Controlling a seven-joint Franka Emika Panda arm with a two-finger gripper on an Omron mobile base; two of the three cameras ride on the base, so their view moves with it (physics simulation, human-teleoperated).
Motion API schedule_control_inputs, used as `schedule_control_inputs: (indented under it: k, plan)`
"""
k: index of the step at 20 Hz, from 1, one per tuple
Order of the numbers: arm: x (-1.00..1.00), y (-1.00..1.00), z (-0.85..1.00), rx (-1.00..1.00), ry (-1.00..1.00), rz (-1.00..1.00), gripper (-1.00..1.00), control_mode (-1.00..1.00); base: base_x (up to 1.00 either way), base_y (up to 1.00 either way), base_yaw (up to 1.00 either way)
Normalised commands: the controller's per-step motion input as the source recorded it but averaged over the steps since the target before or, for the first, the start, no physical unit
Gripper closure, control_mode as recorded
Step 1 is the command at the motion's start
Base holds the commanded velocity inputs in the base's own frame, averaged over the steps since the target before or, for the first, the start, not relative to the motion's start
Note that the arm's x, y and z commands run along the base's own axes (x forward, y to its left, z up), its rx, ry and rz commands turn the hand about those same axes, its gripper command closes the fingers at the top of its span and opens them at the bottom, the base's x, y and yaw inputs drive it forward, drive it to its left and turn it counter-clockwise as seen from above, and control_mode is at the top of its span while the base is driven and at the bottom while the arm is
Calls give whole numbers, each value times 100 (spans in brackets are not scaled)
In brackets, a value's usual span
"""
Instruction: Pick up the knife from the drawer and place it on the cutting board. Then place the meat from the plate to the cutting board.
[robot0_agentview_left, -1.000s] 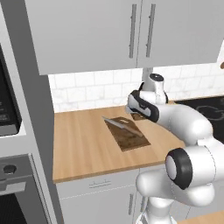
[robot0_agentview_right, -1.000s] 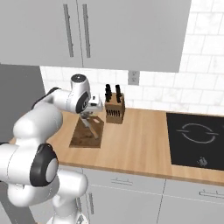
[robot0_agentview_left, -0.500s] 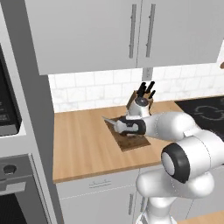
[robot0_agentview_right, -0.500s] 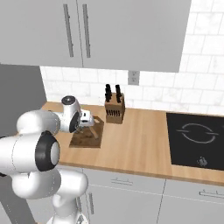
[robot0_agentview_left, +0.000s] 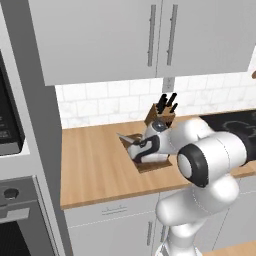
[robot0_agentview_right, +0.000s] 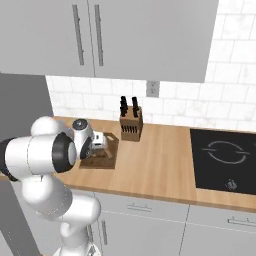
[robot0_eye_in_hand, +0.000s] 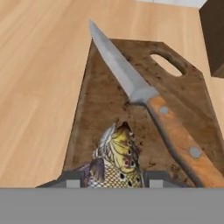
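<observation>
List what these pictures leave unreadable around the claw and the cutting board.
- Whether the fish already rests on the cutting board: in the hand view the claw blocks its lower body.
- End of the knife handle: cut off by the hand view's lower right edge.
- Most of the board in the left base view: the arm covers it.
- Claw fingers in both base views: too small.

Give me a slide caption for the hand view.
Gripper holding a fish over the cutting board beside the knife.
</observation>
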Motion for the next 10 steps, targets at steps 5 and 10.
schedule_control_inputs:
  k: [5, 10]
  plan:
    - [74, 0, -1, 1, -2, 2, -100, -100, 0, 0, 0]
    - [45, 0, -12, 0, -6, 3, -100, -100, 0, 0, 0]
